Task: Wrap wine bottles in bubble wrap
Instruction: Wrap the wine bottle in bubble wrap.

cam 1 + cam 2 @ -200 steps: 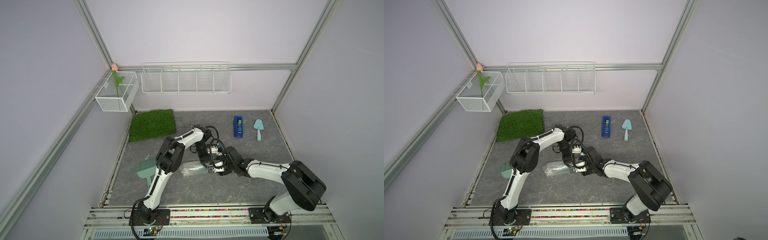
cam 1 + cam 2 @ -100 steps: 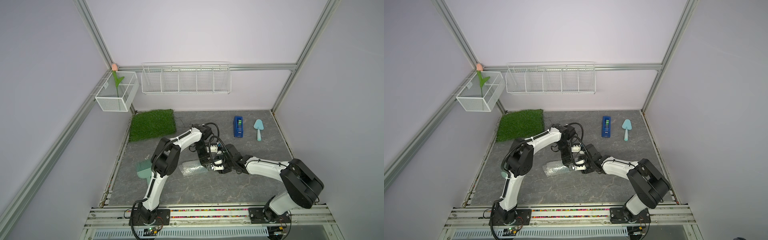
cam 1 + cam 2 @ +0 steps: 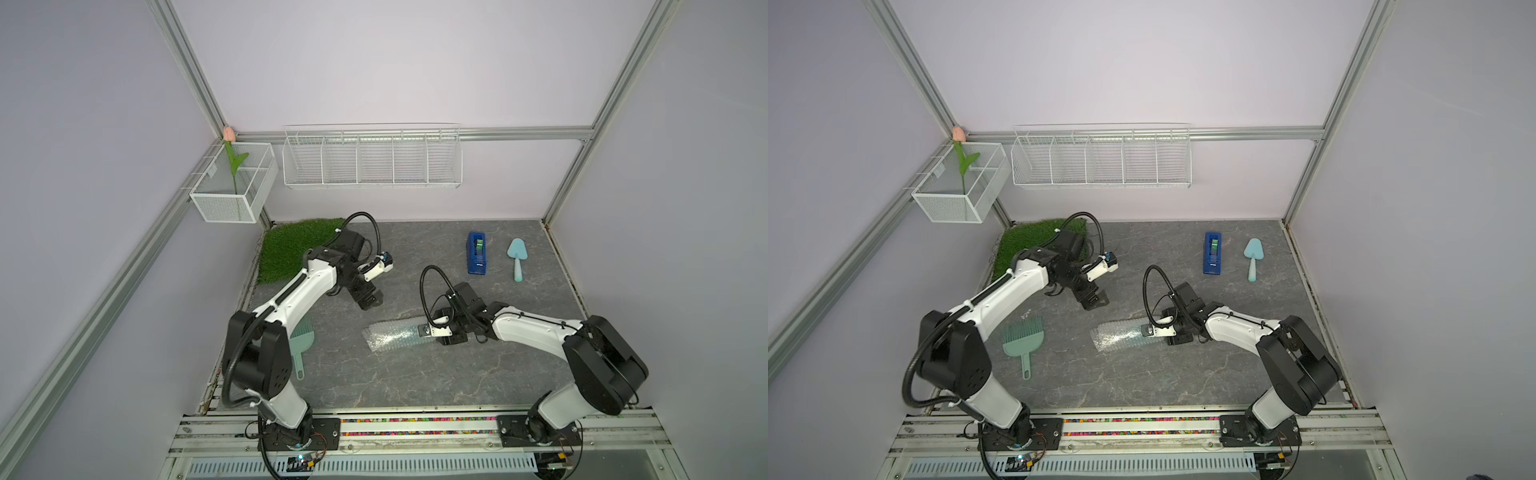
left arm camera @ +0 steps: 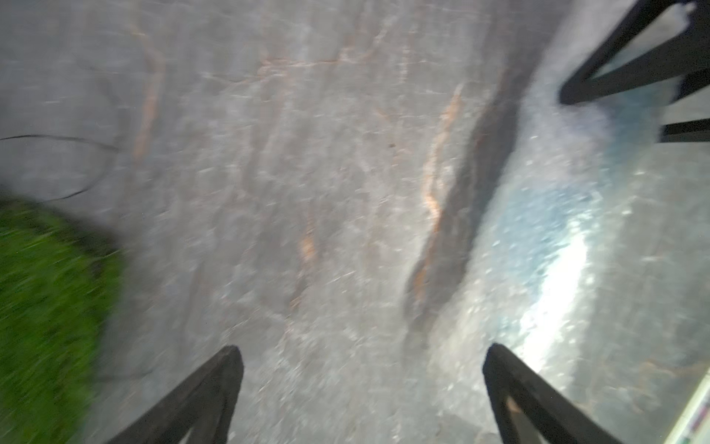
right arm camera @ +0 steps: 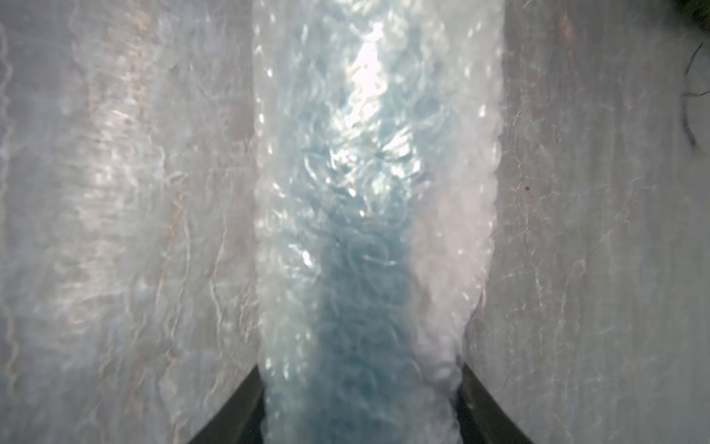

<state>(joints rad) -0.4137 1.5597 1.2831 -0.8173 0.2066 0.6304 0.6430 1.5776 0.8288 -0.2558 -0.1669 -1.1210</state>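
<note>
Right wrist view: right claw (image 5: 361, 371) clamped on bubble wrap (image 5: 345, 184); left claw (image 3: 371, 302) out of view.

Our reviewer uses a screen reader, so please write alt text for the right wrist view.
The right gripper clamps a bottle of blue liquid rolled in bubble wrap, seen close up and blurred. The grey table shows on both sides of it.

Two white-shelled arms (image 3: 299, 291), black joints (image 3: 257, 357), looping black cables (image 3: 421, 286), black triangular gripper fingers (image 4: 199, 399)
</note>
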